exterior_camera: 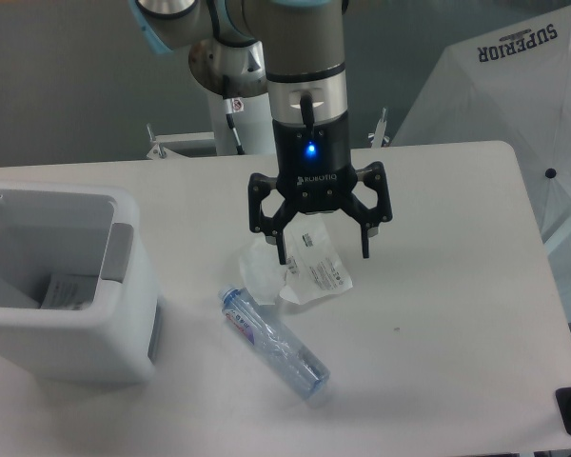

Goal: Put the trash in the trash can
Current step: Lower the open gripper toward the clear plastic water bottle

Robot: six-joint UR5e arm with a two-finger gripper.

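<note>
1. So, fixed camera view, the only one: black two-finger gripper [324,257] on the silver-and-grey arm hangs over the white table [457,305] with fingers spread wide, holding nothing.
2. Crumpled clear plastic wrapper with white printed label [300,271] lies on the table directly beneath and between the open fingers; whether the tips touch it I cannot tell.
3. Crushed clear plastic bottle with blue cap and label [271,345] lies on its side just in front of the wrapper, cap end toward the bin, lying diagonally; their edges look close or touching, hard to tell.
4. Boxy white plastic trash can with thick rim and grey side panel [62,286] stands at the left of the view, well apart from both items; a pale scrap of paper or label shows inside it.
5. Handling, judged: wrapper is very light, soft, springy and slick, so it will collapse under the pinch; best to close on the bunched middle where the film is thickest, not a loose edge.
6. Bottle, judged: light, semi-stiff, slippery and already dented; grip across the mid-body, crosswise to its length, since the cap end may roll out.
7. White umbrella printed SUPERIOR [514,86] stands behind the table's far right corner, not involved.
</note>
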